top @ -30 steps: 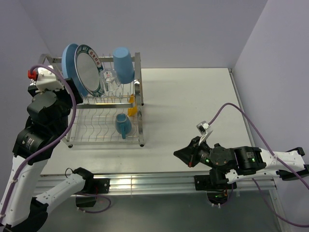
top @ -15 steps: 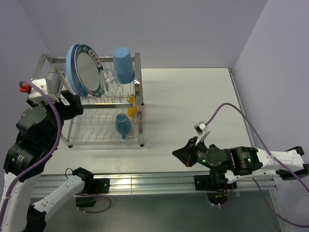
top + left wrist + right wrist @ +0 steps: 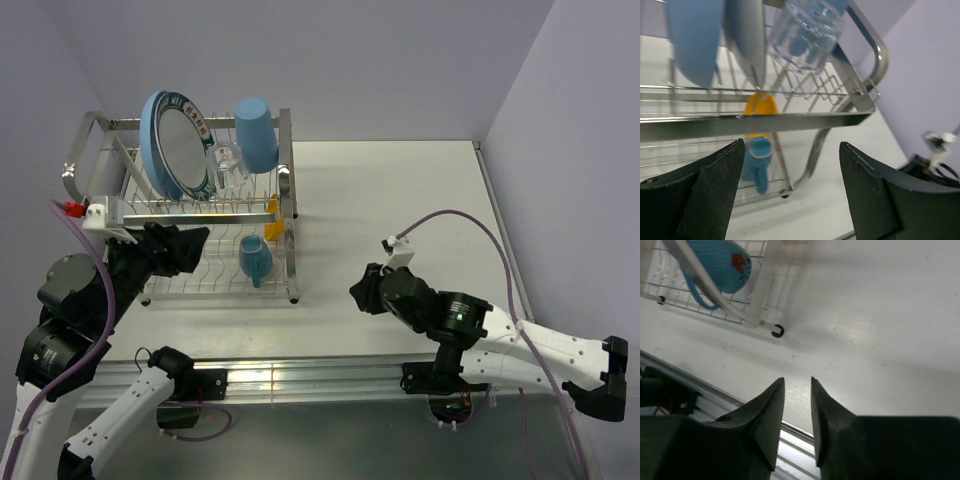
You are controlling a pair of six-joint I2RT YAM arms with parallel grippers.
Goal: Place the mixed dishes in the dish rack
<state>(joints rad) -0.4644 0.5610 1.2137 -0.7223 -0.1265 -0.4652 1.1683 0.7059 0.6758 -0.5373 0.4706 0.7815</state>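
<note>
The dish rack [image 3: 290,190] stands at the table's left. Its upper tier holds the large blue plate [image 3: 150,130], the white patterned-rim plate [image 3: 185,150], the clear glass [image 3: 228,166] and the blue tumbler [image 3: 256,132]. The yellow-orange bowl [image 3: 274,222] sits at the rack's right end. The light blue mug [image 3: 255,258] lies on the lower tier. My left gripper [image 3: 195,246] is open and empty at the rack's near left side; its wrist view [image 3: 792,150] shows the mug [image 3: 756,160], bowl [image 3: 760,104] and glass [image 3: 805,35]. My right gripper [image 3: 358,292] is empty, jaws nearly together, low over the table [image 3: 797,381].
The white table [image 3: 400,200] stretches right of the rack. The right wrist view shows the mug [image 3: 722,265], the rack's corner foot [image 3: 776,331] and the table's metal front rail [image 3: 715,395]. A purple cable [image 3: 460,225] loops above the right arm.
My left arm has dropped from the rack's far left end down to its near side. My right arm has swung forward and left, toward the rack's near right corner.
</note>
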